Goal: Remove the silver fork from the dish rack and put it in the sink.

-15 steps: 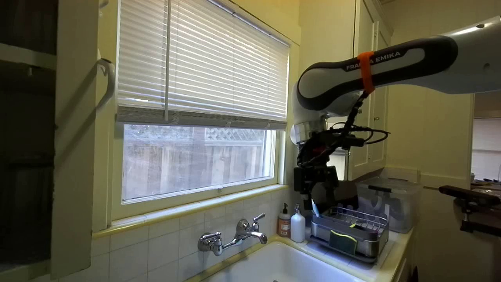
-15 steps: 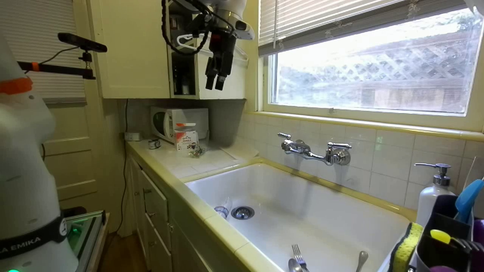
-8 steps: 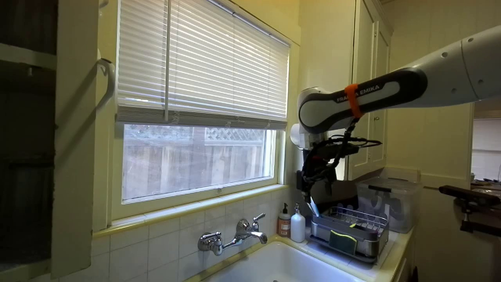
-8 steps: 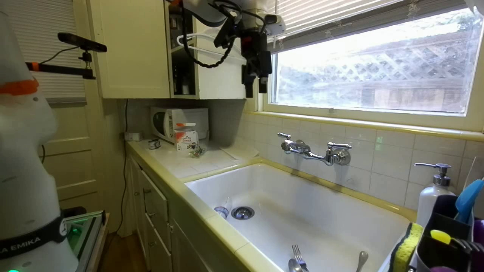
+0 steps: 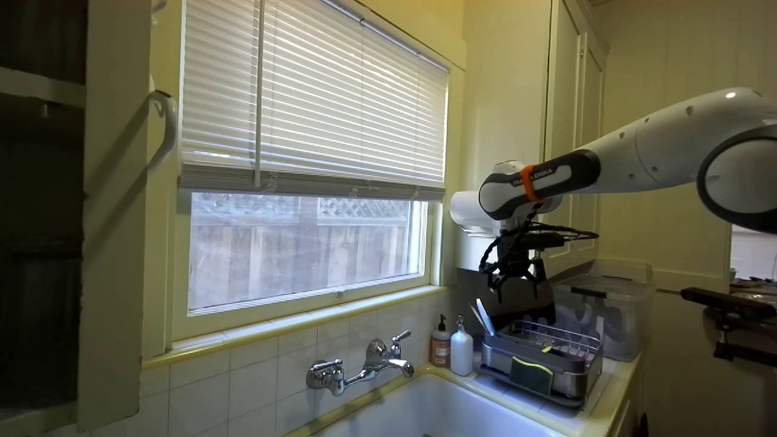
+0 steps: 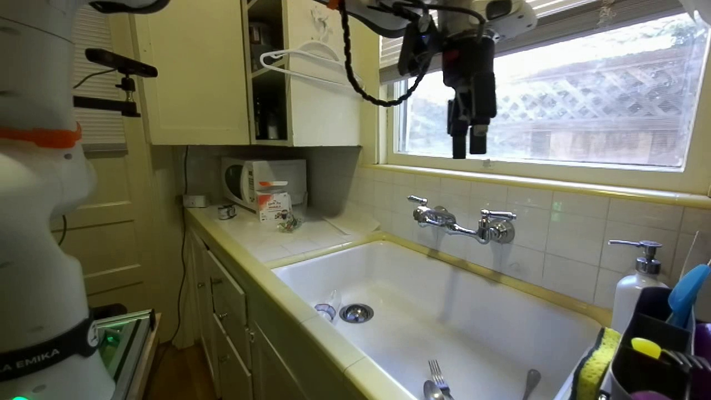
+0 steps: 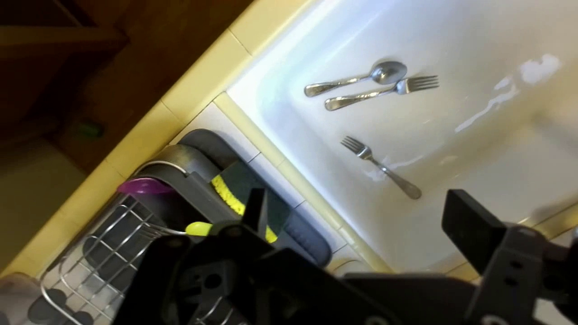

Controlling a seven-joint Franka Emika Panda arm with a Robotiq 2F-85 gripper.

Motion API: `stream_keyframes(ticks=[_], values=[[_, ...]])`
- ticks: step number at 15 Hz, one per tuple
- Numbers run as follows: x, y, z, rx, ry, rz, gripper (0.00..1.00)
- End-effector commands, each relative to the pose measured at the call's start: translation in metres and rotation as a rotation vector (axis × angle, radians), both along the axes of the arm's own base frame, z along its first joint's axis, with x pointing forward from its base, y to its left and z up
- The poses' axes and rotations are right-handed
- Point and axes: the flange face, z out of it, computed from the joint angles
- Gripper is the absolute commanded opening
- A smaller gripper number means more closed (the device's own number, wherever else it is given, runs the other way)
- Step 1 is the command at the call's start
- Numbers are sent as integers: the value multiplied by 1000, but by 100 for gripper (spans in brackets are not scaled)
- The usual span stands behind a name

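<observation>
My gripper [image 5: 518,294] is open and empty, high above the sink and rack area; it also shows in an exterior view [image 6: 468,147] and the wrist view [image 7: 361,216]. The cream-white sink [image 7: 474,153] holds a silver fork [image 7: 389,172] lying alone. Another fork [image 7: 361,98] lies against a spoon [image 7: 388,72]. The dish rack [image 5: 540,349] stands on the counter beside the sink; its wires [image 7: 104,253] show in the wrist view. Fork tines [image 6: 691,361] stick up from the rack's dark utensil holder beside a yellow-green utensil [image 6: 647,348]; the handle is hidden.
A chrome faucet [image 6: 461,225] projects from the wall over the sink. A white soap bottle [image 5: 461,352] and an orange-brown bottle [image 5: 440,349] stand by the rack. Blue and pale handles [image 5: 484,318] rise from it. A sponge [image 5: 533,376] hangs on its front.
The arm has moved lower and toward the rack; in an exterior view the gripper has travelled right across the window. The gripper stays open and the cutlery has not moved.
</observation>
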Motion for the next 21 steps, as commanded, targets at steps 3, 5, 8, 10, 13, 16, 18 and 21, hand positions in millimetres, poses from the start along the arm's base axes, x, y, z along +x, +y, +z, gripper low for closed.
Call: stream_keyframes(ticks=[3,5,8,10,13,16,18,21], values=[[18,-18,-6,-16,-12,-102,100],[23,-16,-7,-18,-11,-115,100],[24,-45,-14,-19,37,-55,100],[19,-76,-19,33,136,17,100],[0,-146,-37,79,285,80,100],[-18,-198,-53,117,411,100,100],[-16,-215,-66,142,417,85,100],[-16,-220,-71,184,431,124,100]])
